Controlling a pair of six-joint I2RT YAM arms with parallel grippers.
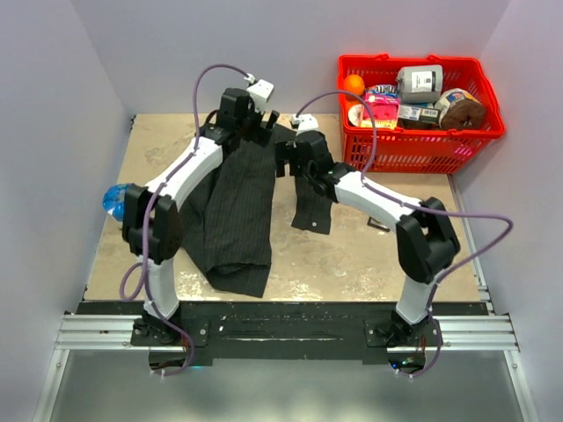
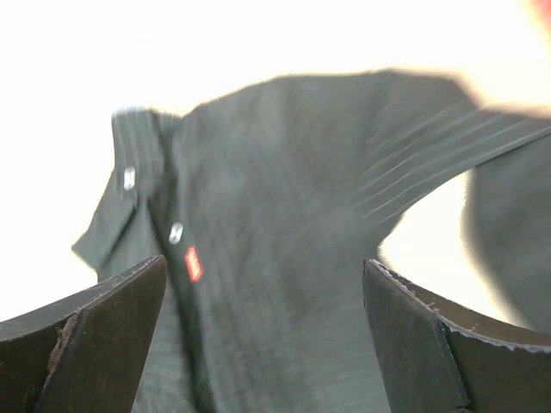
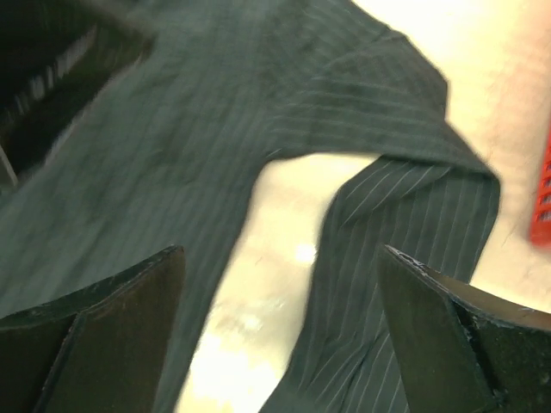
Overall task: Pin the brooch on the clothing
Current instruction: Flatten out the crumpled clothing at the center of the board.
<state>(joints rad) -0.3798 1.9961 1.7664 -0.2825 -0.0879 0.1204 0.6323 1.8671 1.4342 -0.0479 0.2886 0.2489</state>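
- the shirt (image 1: 237, 220) is dark charcoal cloth with thin pale pinstripes, lying rumpled on the left half of the desk (image 1: 352, 255); its body runs from near the far edge down toward the near edge and ends there in a folded, rounded hem.
- one sleeve (image 1: 312, 207) lies apart from the body as a flat strip toward the middle of the desk.
- the left wrist view, slightly blurred, shows the placket with small pale round buttons (image 2: 176, 231) and a tiny red tag (image 2: 194, 264) just below one of them.
- the left fingers (image 2: 103, 335), dark and wedge-shaped with worn edges, stand spread wide over the shirt's upper part and hold nothing.
- the right fingers (image 3: 103, 335) are also spread wide and empty, above the bare gap between body and sleeve.
- the desk top is a beige, mottled, stone-like surface.
- a red plastic lattice basket (image 1: 413, 145), heaped with mixed goods, sits at the far right corner.
- a shiny blue object (image 1: 114, 200) sits at the left edge.
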